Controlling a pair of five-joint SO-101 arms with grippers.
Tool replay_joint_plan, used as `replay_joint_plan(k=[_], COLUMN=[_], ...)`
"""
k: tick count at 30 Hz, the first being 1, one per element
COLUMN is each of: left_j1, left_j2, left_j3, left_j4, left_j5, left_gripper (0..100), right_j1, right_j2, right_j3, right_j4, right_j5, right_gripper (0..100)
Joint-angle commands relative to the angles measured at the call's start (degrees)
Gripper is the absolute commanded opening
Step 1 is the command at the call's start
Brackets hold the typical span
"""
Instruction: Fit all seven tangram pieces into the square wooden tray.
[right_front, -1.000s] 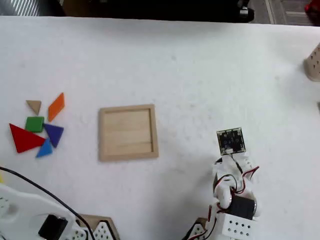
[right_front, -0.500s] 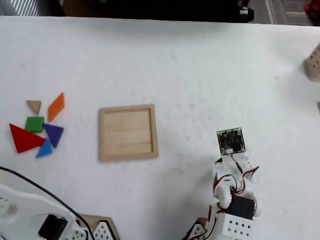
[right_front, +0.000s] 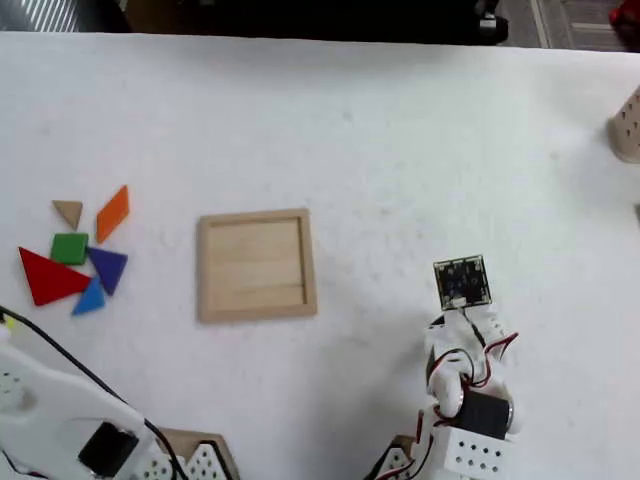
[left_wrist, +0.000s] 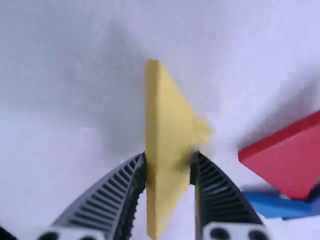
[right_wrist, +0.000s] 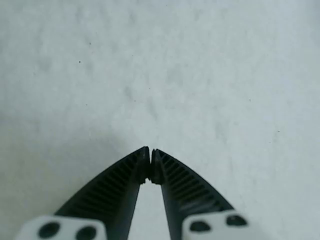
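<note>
High view first. Square wooden tray (right_front: 256, 265) flat in the middle of the white surface (right_front: 400, 130), sides almost parallel to the surface edges, wood grain running left to right.

Six pieces clustered well apart from the tray, off to its left:
- Tan triangle (right_front: 68, 212) farthest from the arms, tip pointing back toward them.
- Orange parallelogram (right_front: 113, 213) just beside it, long axis slanting up and away to the right.
- Green square (right_front: 69, 248) below the tan one.
- Red triangle (right_front: 50, 276), the biggest here, one tip aimed at the tray.
- Purple triangle (right_front: 108, 267) touching that tip.
- Blue triangle (right_front: 90, 298) tucked against both.

Open surface between cluster and tray. Left arm (right_front: 60, 420) low in the near-left corner, black cable looping over it. Right arm (right_front: 465, 390) near the right, past the tray. Pale pegged block (right_front: 627, 125) at the far right edge.

Over to the left wrist view. Yellow triangle (left_wrist: 170, 120) standing on edge, clamped between the left end effector (left_wrist: 168, 162) fingers, long axis running straight out from the grip, a corner jutting sideways. Red triangle close alongside, blue triangle just beyond it.

Right wrist view now. Right end effector (right_wrist: 150, 165) fully closed, tips pressed together, gripping nothing, plain surface in front.
</note>
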Motion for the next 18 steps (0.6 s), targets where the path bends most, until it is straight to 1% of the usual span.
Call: replay_joint_plan(k=[1,3,12,18], left_j1=[5.49,6.9,7.52,7.34], left_j2=[-0.48,-0.75,-0.04,0.13], left_j3=[-8.79,-8.09,-6.77,-6.68], left_j4=[10.46,11.16,10.81,8.35], left_j5=[-8.62,-11.52,-11.87,-11.96], left_gripper=[13,13,13,13], right_j1=[0.22,0.22,0.31,0.4], right_j2=[-0.4,-0.4,-0.4,-0.4], right_j3=[0.18,0.18,0.18,0.18], right_j4=[0.04,-0.04,-0.04,-0.04], right_j5=[0.62,0.62,0.62,0.62], right_gripper=[1.8,1.8,1.8,1.8])
